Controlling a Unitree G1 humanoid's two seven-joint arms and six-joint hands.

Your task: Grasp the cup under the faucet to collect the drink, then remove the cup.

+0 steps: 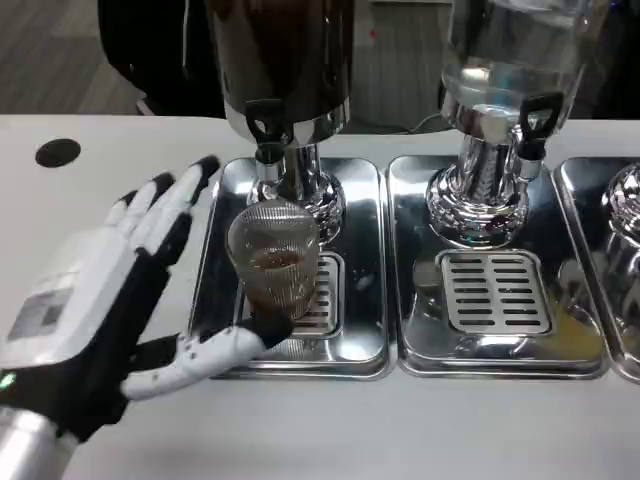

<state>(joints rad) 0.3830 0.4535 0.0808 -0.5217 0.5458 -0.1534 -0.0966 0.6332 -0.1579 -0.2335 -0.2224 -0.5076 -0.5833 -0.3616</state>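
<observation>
A clear ribbed cup (274, 265) stands upright on the drip grate of the left steel tray (365, 330), directly below the black faucet (267, 135) of a dark drink dispenser (285, 60). A little brown drink lies in the cup's lower part. My left hand (110, 300) is just left of the cup, fingers spread and pointing away toward the tray's far left corner. Its thumb (225, 350) reaches across in front of the cup's base, and I cannot tell if it touches. The hand holds nothing.
A second dispenser (505, 70) with clear liquid stands to the right on its own steel tray (410, 300). A third tray (615, 330) shows at the right edge. A black round hole (57, 152) sits in the white table at far left.
</observation>
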